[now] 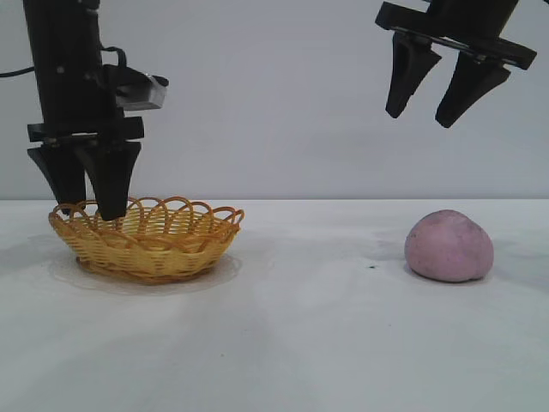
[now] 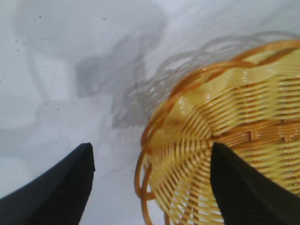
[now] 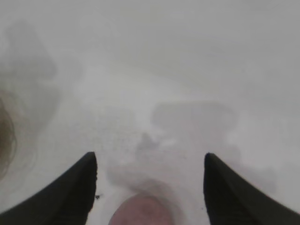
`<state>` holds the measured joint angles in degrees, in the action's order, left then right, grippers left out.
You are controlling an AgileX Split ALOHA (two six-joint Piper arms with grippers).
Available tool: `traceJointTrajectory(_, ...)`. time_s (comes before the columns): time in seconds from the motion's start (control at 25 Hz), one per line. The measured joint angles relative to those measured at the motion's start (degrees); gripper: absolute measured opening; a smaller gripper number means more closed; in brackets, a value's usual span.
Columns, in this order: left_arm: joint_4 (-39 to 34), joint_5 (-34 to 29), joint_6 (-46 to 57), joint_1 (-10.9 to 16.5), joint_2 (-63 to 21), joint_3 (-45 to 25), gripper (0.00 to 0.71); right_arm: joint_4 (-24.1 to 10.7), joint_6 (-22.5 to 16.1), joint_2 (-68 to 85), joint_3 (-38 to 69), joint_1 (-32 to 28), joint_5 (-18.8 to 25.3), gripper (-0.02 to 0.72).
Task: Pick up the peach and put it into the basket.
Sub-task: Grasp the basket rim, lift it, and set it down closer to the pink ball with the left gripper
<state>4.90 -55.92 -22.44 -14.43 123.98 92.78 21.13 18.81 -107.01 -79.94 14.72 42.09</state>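
The pinkish-mauve peach [image 1: 449, 246] rests on the white table at the right, and its top shows in the right wrist view as the peach [image 3: 143, 212]. High above it hangs my right gripper [image 1: 420, 113], open and empty. The yellow-orange wicker basket [image 1: 146, 238] sits on the table at the left with nothing inside. My left gripper [image 1: 89, 209] stands open at the basket's left end, one finger inside the rim and one outside. The left wrist view shows the basket [image 2: 225, 140] with its looped rim between the open fingers of the left gripper [image 2: 150, 154].
The white table [image 1: 309, 326] stretches bare between basket and peach, with a small dark speck [image 1: 371, 267] near the peach. A plain grey wall stands behind.
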Motion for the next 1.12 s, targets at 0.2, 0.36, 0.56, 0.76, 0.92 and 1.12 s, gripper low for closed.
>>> traceJointTrajectory(0.2,0.00,-0.22,0.00,0.00,0.71,0.00,0.232,-0.24,0.00,0.00,0.00,0.00,0.13,0.424)
traceJointTrajectory(0.36,0.00,-0.60,0.00,0.00,0.70,0.00,0.073,-0.89,0.00,0.00,0.00,0.00,0.13,0.424)
traceJointTrajectory(0.56,0.00,-2.06,2.37,0.00,0.70,0.26,0.064,-1.14,0.00,0.00,0.00,0.00,0.16,0.424)
traceJointTrajectory(0.76,0.00,-4.89,8.76,0.00,-0.10,0.26,0.000,-1.14,0.00,0.00,0.00,0.00,0.26,0.424)
traceJointTrajectory(0.92,0.10,-8.93,17.26,0.00,-3.01,0.26,0.000,-1.14,0.00,0.00,0.00,0.00,0.26,0.424)
traceJointTrajectory(1.12,5.75,-11.12,21.72,0.00,-5.19,0.26,0.000,-1.14,0.00,0.00,0.00,0.00,0.26,0.424)
